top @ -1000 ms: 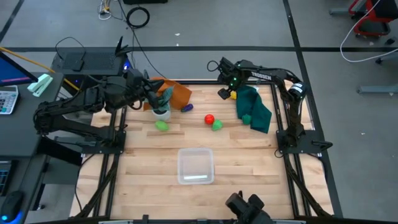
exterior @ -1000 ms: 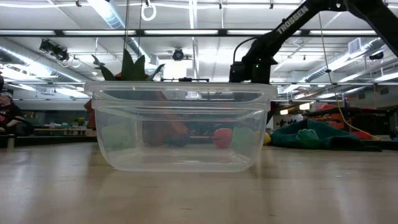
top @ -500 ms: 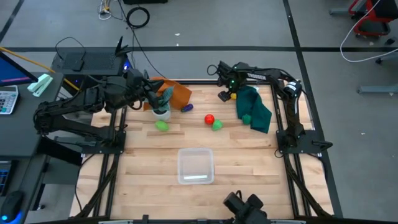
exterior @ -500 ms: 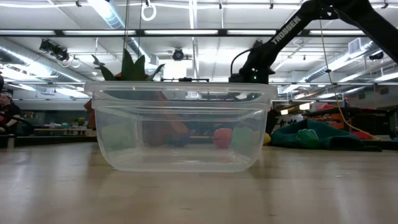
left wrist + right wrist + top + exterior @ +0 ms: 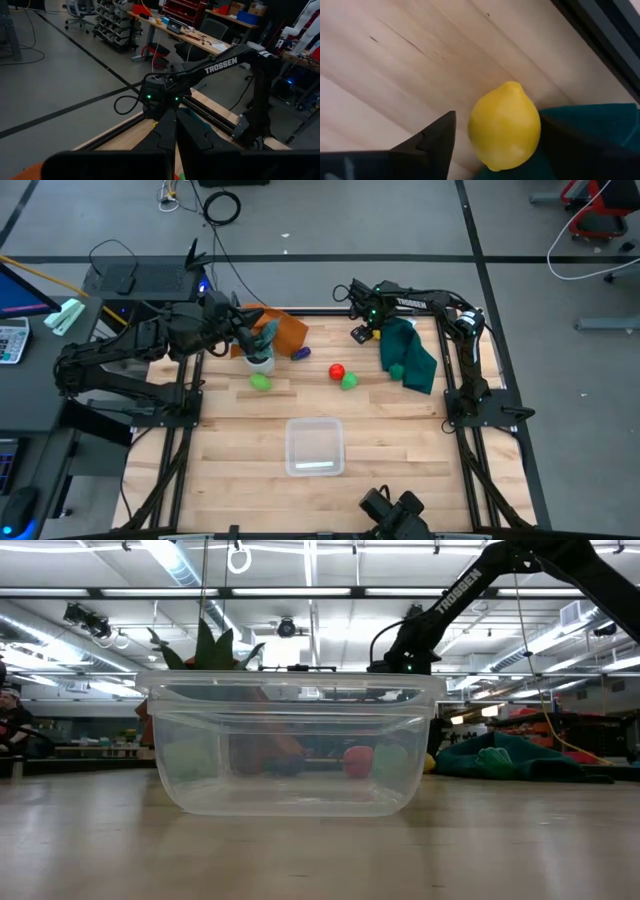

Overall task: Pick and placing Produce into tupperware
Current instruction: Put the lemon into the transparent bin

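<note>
Produce, yellow lemon (image 5: 504, 126): lies on the wooden table (image 5: 400, 440) at its far right corner, touching the edge of the dark green cloth (image 5: 410, 352). My right pincer (image 5: 362, 332) is lowered over it, fingers (image 5: 427, 140) apart, one on each side of the fruit, not yet pressed to it.

Produce, other pieces: red ball (image 5: 337, 371) and a green piece (image 5: 349, 382) just beside each other mid-table; a second green piece (image 5: 260, 382) to the left, near the small white pot (image 5: 259, 362); a purple piece (image 5: 300, 354) by the orange cloth (image 5: 280, 330); one more green piece (image 5: 397, 370) lying on the dark green cloth.

Tupperware (image 5: 315, 446): clear, nothing in it, on the near middle of the table, well apart from the lemon. The red ball and its green neighbour lie roughly between the two.

My left pincer (image 5: 243, 330): fingers together, holding nothing, at the far left over the orange cloth and the pot.
</note>
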Tool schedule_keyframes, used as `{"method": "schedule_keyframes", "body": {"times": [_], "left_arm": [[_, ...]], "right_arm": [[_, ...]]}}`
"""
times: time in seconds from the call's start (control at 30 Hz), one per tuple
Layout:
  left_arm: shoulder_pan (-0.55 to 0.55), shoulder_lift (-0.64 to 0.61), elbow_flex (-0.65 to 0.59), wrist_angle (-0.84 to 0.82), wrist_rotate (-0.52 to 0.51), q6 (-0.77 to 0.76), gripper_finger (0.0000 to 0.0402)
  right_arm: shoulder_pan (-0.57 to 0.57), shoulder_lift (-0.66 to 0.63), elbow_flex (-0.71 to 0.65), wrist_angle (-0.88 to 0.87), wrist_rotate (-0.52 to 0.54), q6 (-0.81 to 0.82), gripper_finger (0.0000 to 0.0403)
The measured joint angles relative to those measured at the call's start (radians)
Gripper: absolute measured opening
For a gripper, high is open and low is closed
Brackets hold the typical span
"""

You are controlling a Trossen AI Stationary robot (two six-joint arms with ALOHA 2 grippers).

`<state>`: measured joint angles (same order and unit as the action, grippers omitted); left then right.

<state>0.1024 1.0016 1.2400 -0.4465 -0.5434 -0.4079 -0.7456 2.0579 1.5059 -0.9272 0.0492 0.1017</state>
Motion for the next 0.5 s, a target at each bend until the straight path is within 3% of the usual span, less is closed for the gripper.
{"method": "schedule_keyframes", "body": {"times": [0.3, 0.5], "left_arm": [[0.000, 0.000, 0.000, 0.000, 0.000, 0.000, 0.0017], [0.000, 0.000, 0.000, -0.001, 0.000, 0.000, 0.0017]], "right_arm": [[0.000, -0.001, 0.000, 0.000, 0.002, 0.000, 0.0170], [0.002, -0.002, 0.000, 0.000, 0.005, 0.000, 0.0154]]}}
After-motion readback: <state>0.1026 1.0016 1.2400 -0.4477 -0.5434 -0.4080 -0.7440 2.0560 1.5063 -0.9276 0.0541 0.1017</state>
